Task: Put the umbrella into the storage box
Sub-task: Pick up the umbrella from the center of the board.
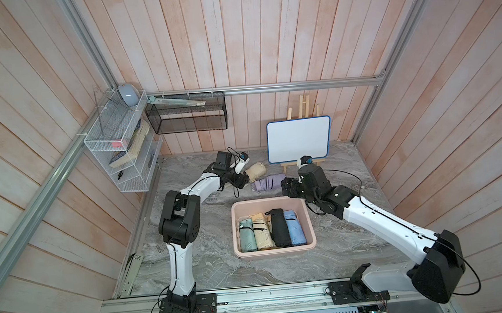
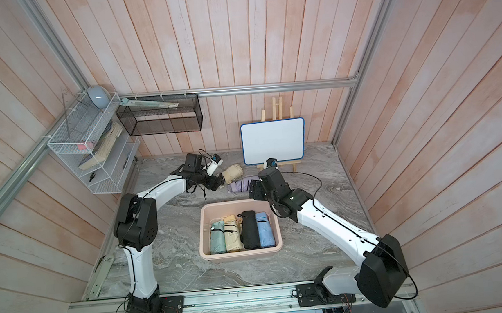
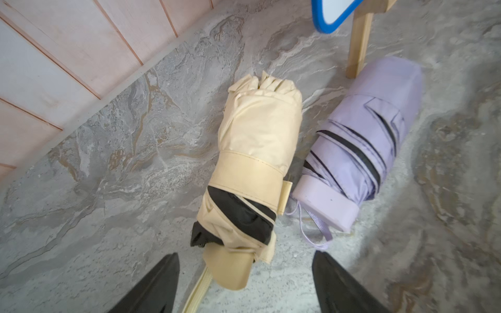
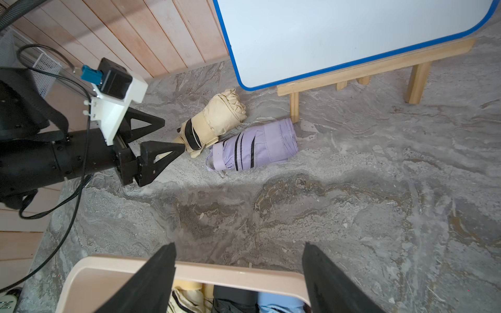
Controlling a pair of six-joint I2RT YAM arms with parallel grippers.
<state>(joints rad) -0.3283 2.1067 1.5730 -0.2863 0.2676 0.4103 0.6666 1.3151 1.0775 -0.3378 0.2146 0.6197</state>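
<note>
Two folded umbrellas lie side by side on the marble table behind the box: a cream umbrella (image 1: 255,170) (image 3: 254,162) and a lilac umbrella (image 1: 268,181) (image 3: 360,141). My left gripper (image 1: 245,180) (image 3: 245,254) is open, and its spread fingers are still above the cream umbrella's handle end without touching it. The pale pink storage box (image 1: 276,251) (image 4: 238,276) holds several folded umbrellas in green, cream, black and blue. My right gripper (image 1: 285,186) (image 4: 239,244) hangs open and empty over the box's far rim, facing the two loose umbrellas (image 4: 217,119) (image 4: 260,146).
A whiteboard on a wooden easel (image 1: 299,138) stands at the back, one leg right beside the lilac umbrella. A black mesh basket (image 1: 186,113) and a white wire rack (image 1: 119,148) hang on the left walls. Wood-panelled walls close in three sides.
</note>
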